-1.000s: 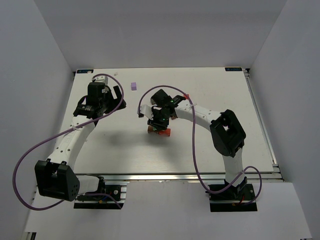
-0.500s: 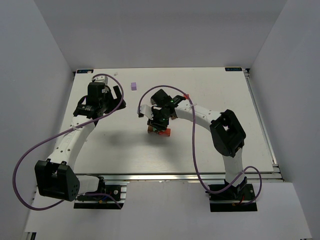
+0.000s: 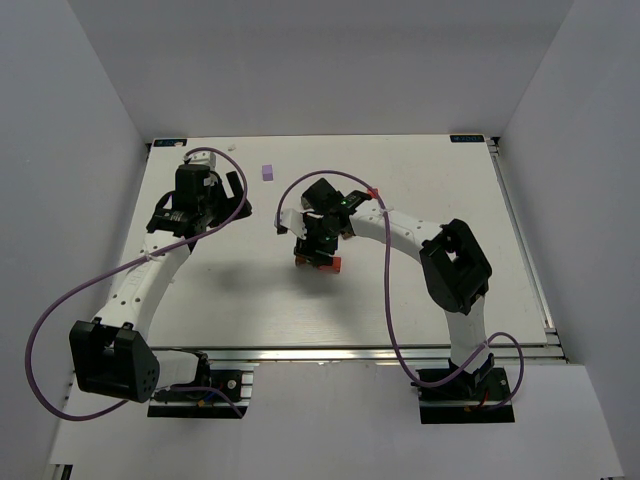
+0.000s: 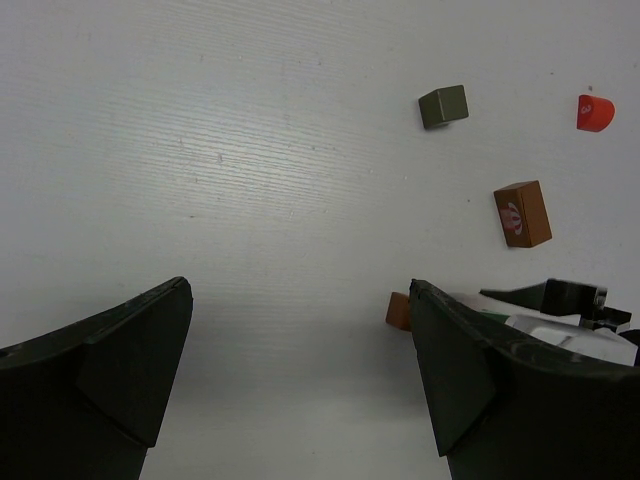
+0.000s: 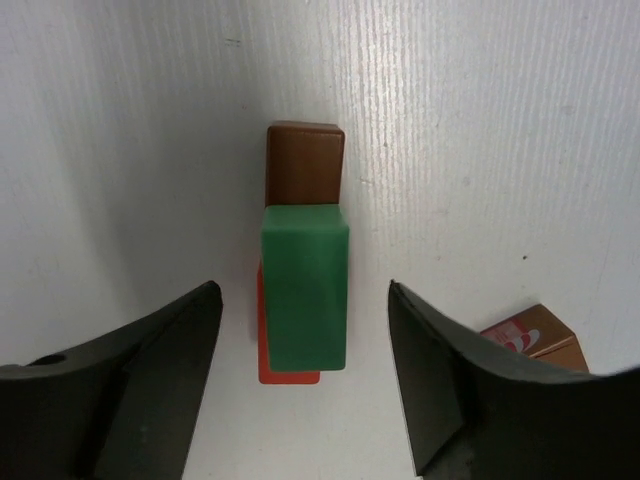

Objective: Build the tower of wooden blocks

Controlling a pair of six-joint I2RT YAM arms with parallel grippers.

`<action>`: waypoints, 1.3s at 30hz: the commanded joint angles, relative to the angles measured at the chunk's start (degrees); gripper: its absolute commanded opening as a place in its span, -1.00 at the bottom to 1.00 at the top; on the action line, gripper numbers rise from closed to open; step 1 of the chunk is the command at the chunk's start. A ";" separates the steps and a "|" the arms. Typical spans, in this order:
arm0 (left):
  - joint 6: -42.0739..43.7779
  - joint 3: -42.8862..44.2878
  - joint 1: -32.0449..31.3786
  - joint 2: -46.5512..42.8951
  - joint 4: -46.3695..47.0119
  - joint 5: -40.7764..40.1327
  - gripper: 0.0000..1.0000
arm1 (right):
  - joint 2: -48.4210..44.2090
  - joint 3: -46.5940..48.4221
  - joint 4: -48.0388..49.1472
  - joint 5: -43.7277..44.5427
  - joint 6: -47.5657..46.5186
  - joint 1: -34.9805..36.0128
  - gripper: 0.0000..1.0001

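The left arm (image 3: 150, 275) reaches up the left side of the white desk (image 3: 420, 170). The left fingers (image 4: 110, 370) stand wide open with nothing between them, only bare desk showing in the gap. Just right of them in the top view, a lilac block (image 3: 267, 171) lies alone near the far edge, well apart from everything else.

In the left wrist view, a dark block (image 4: 443, 106), a red piece (image 4: 595, 112) and a brown block (image 4: 522, 213) with a printed mark on one face lie apart from one another on the right. A small brown bit (image 4: 399, 310) peeks out just beside the right-hand finger; what it belongs to cannot be told from there.

The tower (image 3: 322, 263) sits near the middle of the desk, directly under the right arm's wrist. From the right wrist view it is a green block (image 5: 305, 287) lying on top of a red bar (image 5: 272, 345) and a brown bar (image 5: 305, 162), with brown sticking out beyond the far end of the green and red showing at its left edge and near end.

The right fingers (image 5: 455, 380) are open, one on each side of the green block, with white desk visible in both gaps, so they touch nothing. The same printed brown block (image 5: 535, 335) lies just by the right-hand finger. The right arm (image 3: 455, 270) bends back to its base on the right.
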 commanded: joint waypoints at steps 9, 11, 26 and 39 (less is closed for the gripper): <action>0.44 0.94 -0.02 -1.87 -0.13 -0.44 0.96 | -6.03 -0.87 1.03 -2.25 -0.07 0.08 0.79; 0.35 0.94 -0.02 -1.87 -0.13 -0.52 0.96 | -7.26 -0.78 1.64 -2.26 0.28 0.08 0.79; 0.09 0.94 -0.02 -1.95 -0.21 -2.02 0.96 | -31.00 -18.54 37.61 -1.20 22.34 -10.28 0.31; 0.09 1.11 -0.02 -0.81 -0.65 -3.34 0.96 | -15.45 -11.24 17.99 -7.52 23.49 -15.48 -1.00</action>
